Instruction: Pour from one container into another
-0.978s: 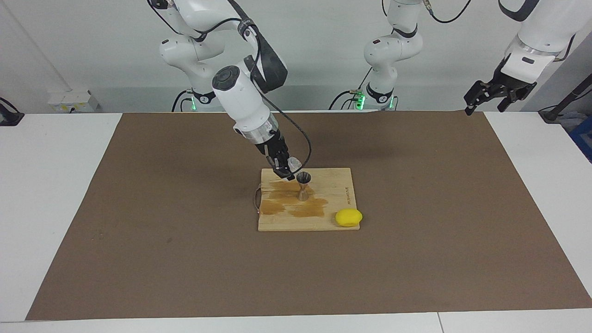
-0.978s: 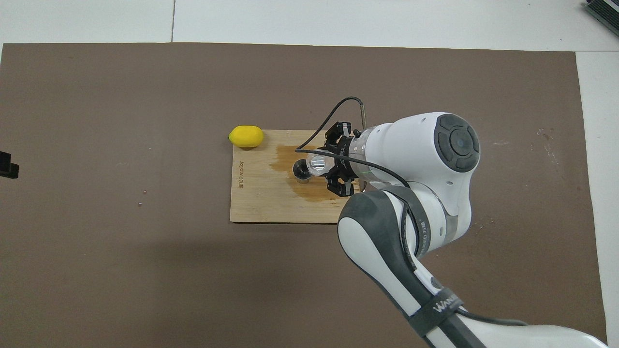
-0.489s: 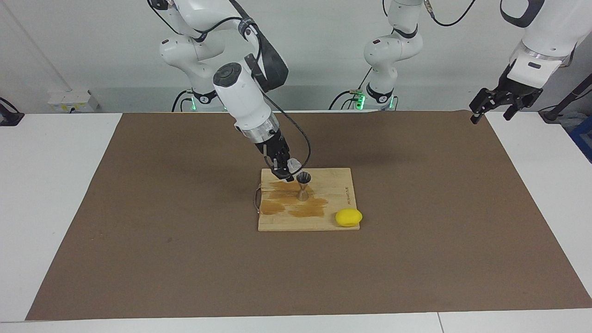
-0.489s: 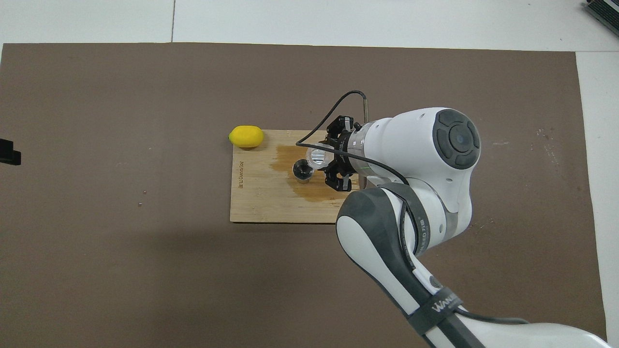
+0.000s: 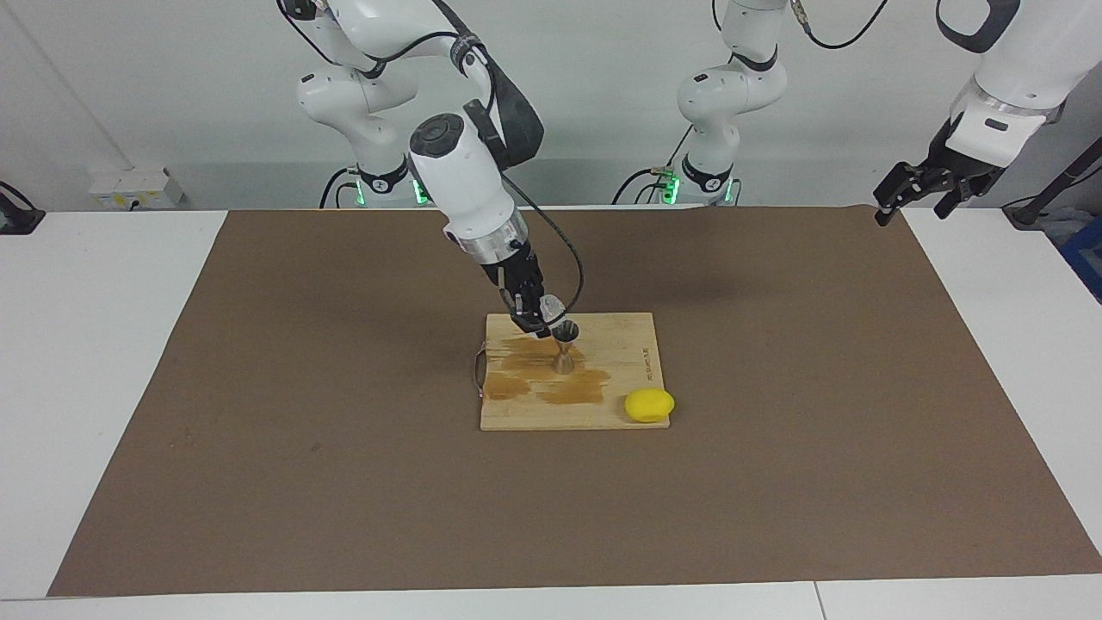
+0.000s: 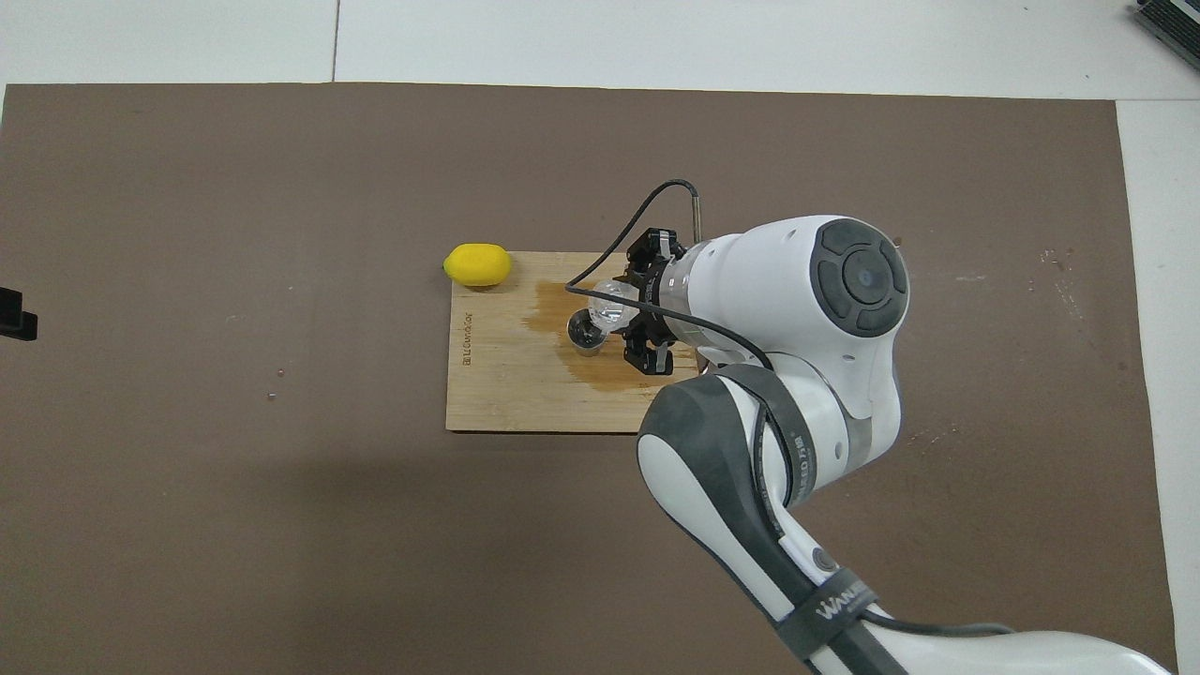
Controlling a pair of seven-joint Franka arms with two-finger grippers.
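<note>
Right gripper (image 5: 541, 315) is over the board (image 5: 620, 344), jaws pinching the glass cup (image 5: 551, 305). Cup is tilted, mouth angled down toward the jigger (image 5: 564, 346), right at the jigger's top rim; can't tell if they touch. In the overhead view the cup (image 6: 607, 306) overlaps the edge of the jigger (image 6: 585, 333) mouth.

Jigger stands upright on the board, about mid-board, on a darker wet-looking stain (image 5: 568, 392) that spreads over the part of the board toward the right arm's end. Overhead view shows the same stain (image 6: 553, 314) around the jigger.

Lemon (image 5: 649, 405) sits at the board's corner farthest from the robots, toward the left arm's end, partly on the board, partly off onto the mat (image 5: 258, 387). Overhead view: lemon (image 6: 478, 264) at the board (image 6: 506, 394) corner, well apart from the jigger.

Board lies about mid-mat; brown mat covers most of the white table (image 5: 86, 344). Small wire handle on the board's edge toward the right arm's end.

Left gripper (image 5: 917, 191) is raised, well apart from the board, over the mat's corner at the left arm's end nearest the robots; jaws spread, holding nothing. Left arm waits. In the overhead view only a dark tip (image 6: 14, 314) of it shows at the picture's edge.

Right arm's cable loops from the wrist over the board.
</note>
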